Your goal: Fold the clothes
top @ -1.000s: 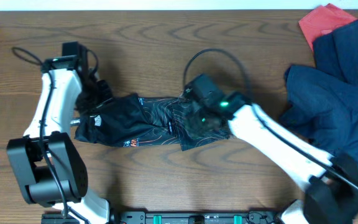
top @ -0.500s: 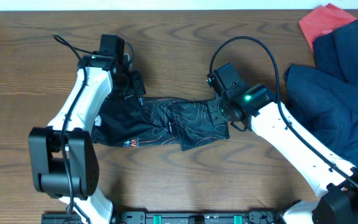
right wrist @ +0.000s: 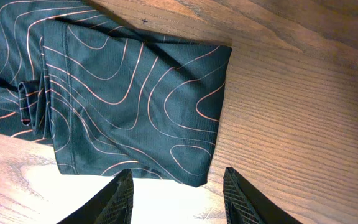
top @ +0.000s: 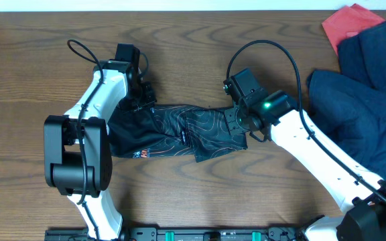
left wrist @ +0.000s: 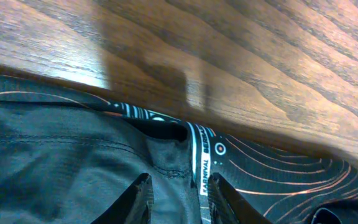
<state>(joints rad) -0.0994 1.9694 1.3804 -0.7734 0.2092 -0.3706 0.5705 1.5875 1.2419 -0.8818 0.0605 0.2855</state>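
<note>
The black jersey (top: 179,130) lies across the middle of the wooden table (top: 179,40), bunched into a long band running left to right, its thin orange-white contour lines showing along the right half.

The left gripper (top: 143,100) sits right over the band's upper left end. On its wrist camera the two fingers (left wrist: 138,199) are spread apart, with plain dark fabric and a seam lying in the gap beneath them; nothing is pinched.

Over to the right gripper (top: 236,120), at the jersey's right end. It is partly open too. From its own camera the folded, patterned end of the cloth lies just ahead of the fingertips (right wrist: 114,199), and its near edge reaches into the gap between them.

A narrow white strip (left wrist: 204,165) with dark lettering runs down the fabric by the left fingers, with a small ring mark (left wrist: 219,148) beside it; one word reads CARNIVAL. A small orange-white logo (top: 143,153) shows on the near edge, unreadable.

Navy garments (top: 360,100) are heaped at the far right, well apart from the jersey, with a red cloth (top: 347,23) peeking out behind them.
</note>
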